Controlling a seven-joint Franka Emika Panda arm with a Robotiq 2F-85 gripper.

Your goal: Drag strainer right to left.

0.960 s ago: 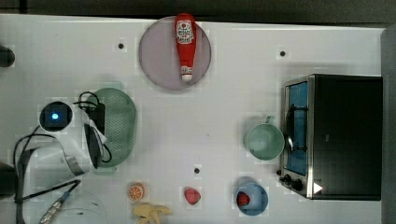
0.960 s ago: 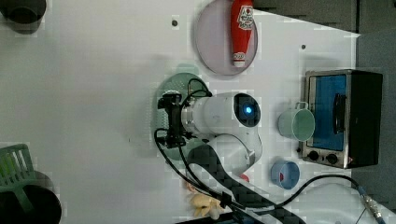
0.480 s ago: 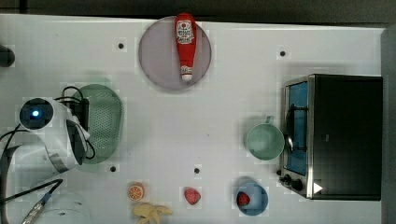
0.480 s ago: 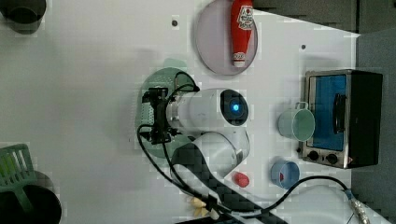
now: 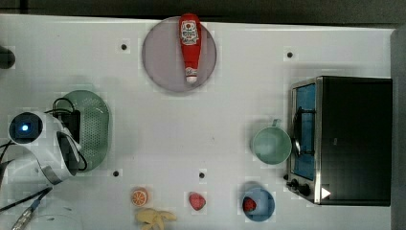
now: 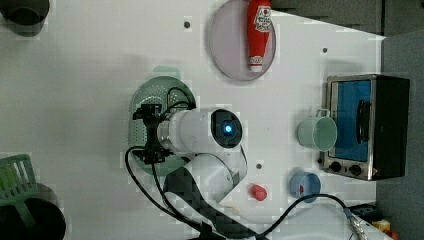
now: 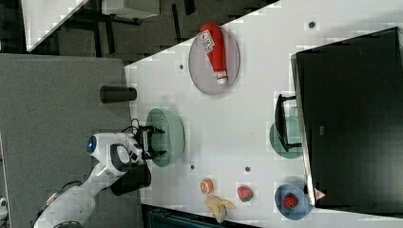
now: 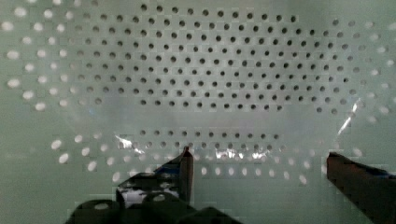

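Step in hand: the drag looks underway or near its end; the strainer [image 5: 91, 128] sits far toward the top view's left, at about 9 o'clock on the white table [image 5: 225, 115].
Gripper: the gripper [image 8: 257, 161] reaches down inside the strainer bowl, fingers spread wide and grasping nothing; whether the tips press on the floor cannot be told.
Fingers: in the wrist view one dark fingertip [image 8: 186, 161] stands before the perforated wall, the other well apart from it.
Next move: as a judgement, either a little more sideways push toward 9 o'clock or a straight lift out of the bowl, without catching the rim.
Strainer: pale mint-green plastic, oval, glossy, its bottom and sides full of small round holes.
Neighbours: a round grey plate [image 5: 163, 57] carrying a red ketchup bottle [image 5: 189, 45] lies at 12 o'clock; a mint-green cup [image 5: 271, 145] at 3 o'clock, just beside a boxy metal toaster oven [image 5: 349, 139].
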